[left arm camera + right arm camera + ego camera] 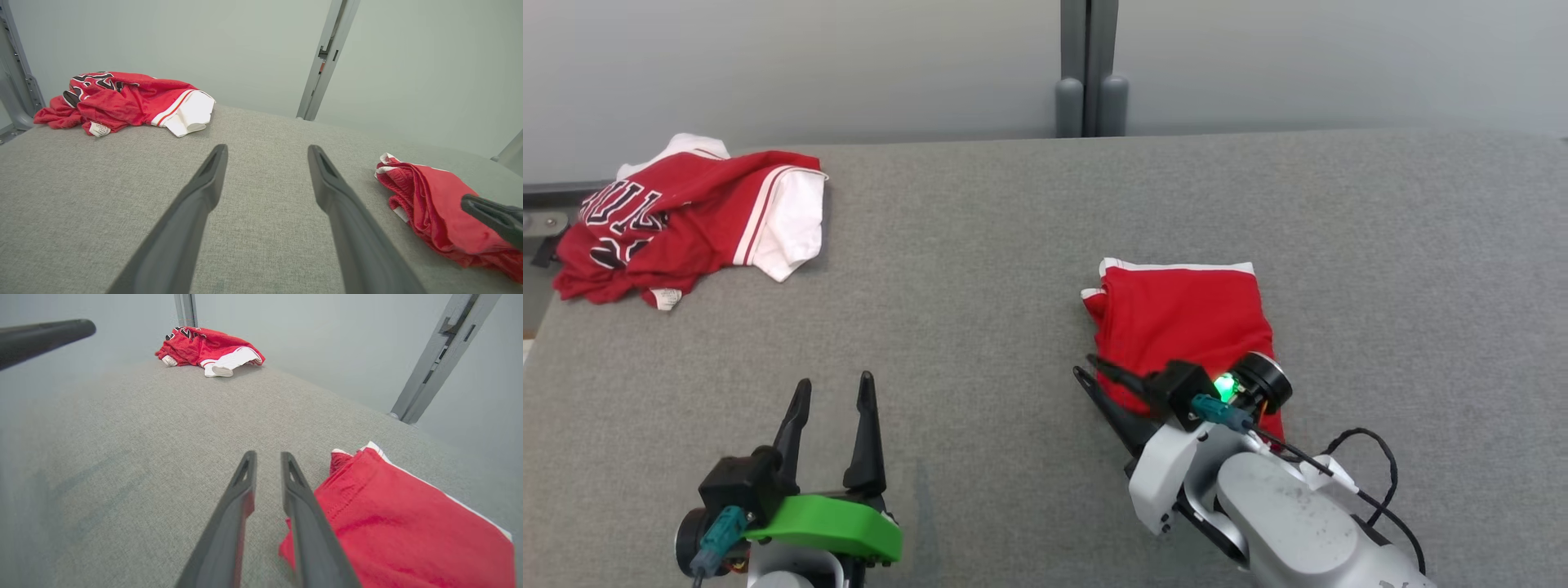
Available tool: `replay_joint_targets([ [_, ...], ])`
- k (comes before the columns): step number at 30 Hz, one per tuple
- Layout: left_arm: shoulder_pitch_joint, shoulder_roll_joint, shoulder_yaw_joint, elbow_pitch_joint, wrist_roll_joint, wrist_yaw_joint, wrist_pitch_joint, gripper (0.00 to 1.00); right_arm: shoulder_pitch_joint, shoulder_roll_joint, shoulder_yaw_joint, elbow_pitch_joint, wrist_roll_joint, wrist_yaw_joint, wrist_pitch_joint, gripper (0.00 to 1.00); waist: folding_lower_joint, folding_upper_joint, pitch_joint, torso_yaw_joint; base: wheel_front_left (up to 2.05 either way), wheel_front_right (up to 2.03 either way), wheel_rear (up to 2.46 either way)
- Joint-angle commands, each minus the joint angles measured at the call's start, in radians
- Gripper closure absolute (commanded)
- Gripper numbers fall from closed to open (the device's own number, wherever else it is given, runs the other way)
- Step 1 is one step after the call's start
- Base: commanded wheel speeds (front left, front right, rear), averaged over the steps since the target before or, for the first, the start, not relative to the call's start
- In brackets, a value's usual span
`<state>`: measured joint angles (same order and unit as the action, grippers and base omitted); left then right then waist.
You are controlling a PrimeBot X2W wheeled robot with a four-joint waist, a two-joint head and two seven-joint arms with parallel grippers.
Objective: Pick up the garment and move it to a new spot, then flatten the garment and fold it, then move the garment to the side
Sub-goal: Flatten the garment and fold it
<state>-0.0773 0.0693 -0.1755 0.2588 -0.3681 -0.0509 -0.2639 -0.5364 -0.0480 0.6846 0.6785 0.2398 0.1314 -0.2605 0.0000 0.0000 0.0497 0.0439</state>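
Observation:
The garment (pixel 1184 318) is red with a white hem and lies folded into a compact rectangle on the grey fabric table (pixel 1013 245), right of centre. It also appears in the left wrist view (pixel 429 204) and the right wrist view (pixel 388 526). My right gripper (pixel 1085 365) sits low at the garment's near left corner. Its jaws stand a narrow gap apart, open, with nothing between them (pixel 267 455); the right finger lies along the cloth's edge. My left gripper (pixel 835 380) is wide open and empty over bare table at the near left (pixel 267 149).
A second red jersey (pixel 686 220) with black lettering and a white sleeve lies crumpled at the table's far left corner (pixel 122 98). A grey post (pixel 1088 65) stands behind the far edge against the pale wall. Bare table lies between the two garments.

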Motion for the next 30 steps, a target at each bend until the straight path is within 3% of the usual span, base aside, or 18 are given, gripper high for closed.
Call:
replay_joint_targets([
  [1, 0.016, -0.001, 0.009, -0.007, 0.013, -0.004, -0.001, 0.00, 0.024, -0.005, -0.032, -0.031, -0.006, -0.001, -0.004, 0.00, 0.0000, 0.0000, -0.033, -0.033, 0.00, 0.00, 0.00],
  [19, 0.084, -0.015, 0.029, -0.005, 0.014, 0.000, -0.001, 0.00, 0.265, -0.004, -0.550, -0.203, -0.079, -0.001, -0.005, 0.00, 0.0000, 0.0000, -0.086, -0.093, 0.00, 0.00, 0.00],
  [30, 0.159, -0.018, 0.065, -0.007, 0.005, 0.004, -0.001, 0.00, 0.391, -0.004, -0.646, -0.262, -0.065, -0.001, -0.006, 0.00, 0.0000, 0.0000, -0.095, -0.105, 0.00, 0.00, 0.00],
])
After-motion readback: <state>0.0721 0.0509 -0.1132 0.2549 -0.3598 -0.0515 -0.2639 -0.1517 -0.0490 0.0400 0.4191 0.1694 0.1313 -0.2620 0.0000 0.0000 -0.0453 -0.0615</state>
